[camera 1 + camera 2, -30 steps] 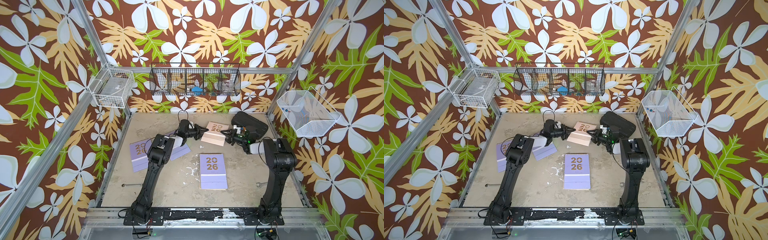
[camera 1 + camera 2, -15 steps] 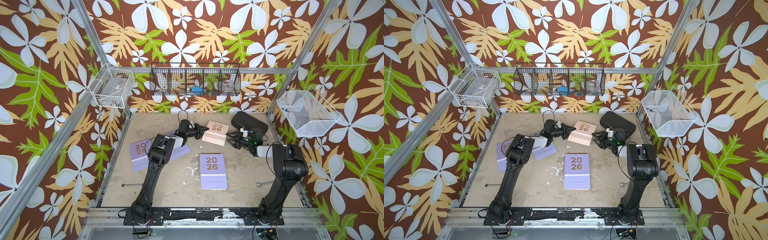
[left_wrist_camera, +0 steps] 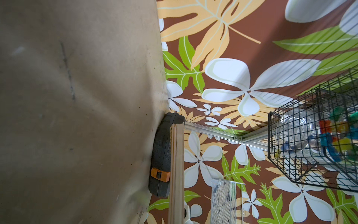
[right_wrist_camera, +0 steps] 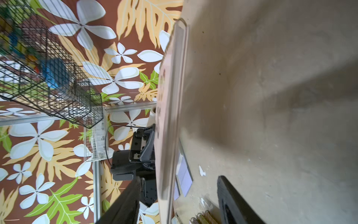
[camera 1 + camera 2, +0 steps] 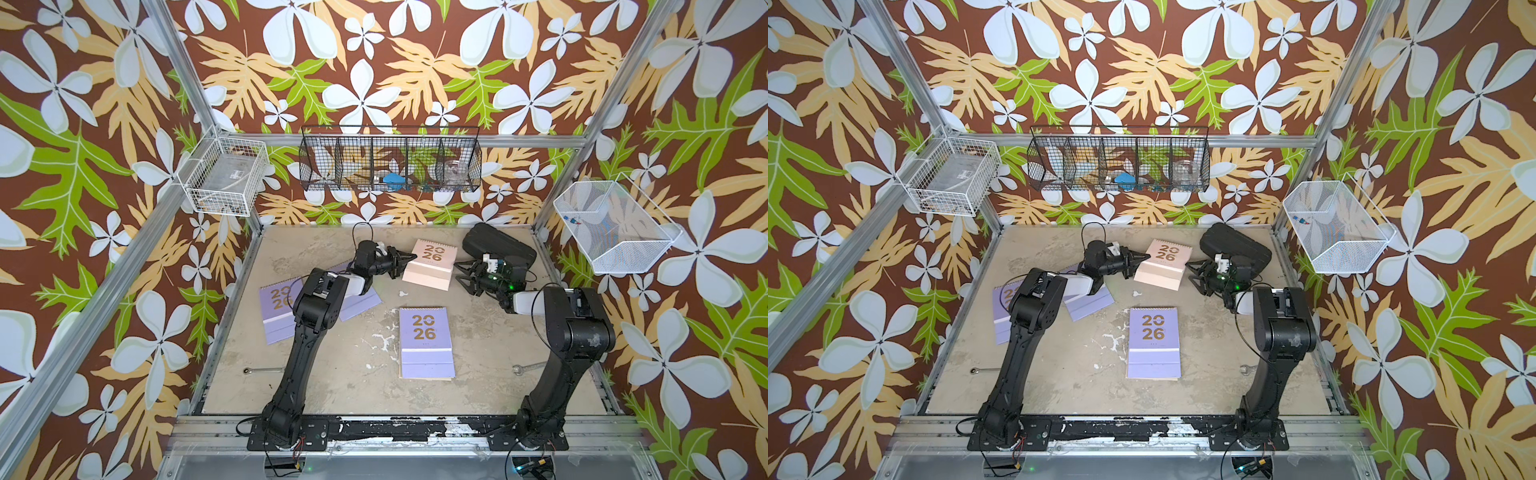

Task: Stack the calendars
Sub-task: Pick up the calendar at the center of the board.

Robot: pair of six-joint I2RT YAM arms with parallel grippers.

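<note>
pale pink card catches the eye first: the pale pink calendar (image 5: 430,266) (image 5: 1164,264) sits near the back of the table (image 5: 332,386), gold "2026" facing up. the left gripper (image 5: 405,261) (image 5: 1141,259) is clamped on its left edge. from the left wrist that calendar shows edge-on (image 3: 175,174), held clear of the table surface on the gripped side. the right gripper (image 5: 462,275) (image 5: 1196,277) hangs just off the calendar's right edge with its jaws spread apart and nothing between them. from where i stand i can't tell if a fingertip brushes the card. close behind that gripper lies the black case (image 5: 498,245) (image 3: 160,155), tight in the back corner, its orange latch (image 3: 158,174) facing the calendar. in both top views the middle lilac calendar (image 5: 426,343) (image 5: 1154,343) lies flat and square in the centre of the table, well apart from both grippers, with paler edges peeking out under its near side. over on the left, the outer lilac calendar (image 5: 276,309) (image 5: 1000,309) and the inner lilac calendar (image 5: 359,301) (image 5: 1090,303) lie flat beside each other, both partly hidden by the left arm. a small spanner (image 5: 259,370) rests on the table near the left arm's base, and another spanner (image 5: 525,367) lies by the right arm.
</note>
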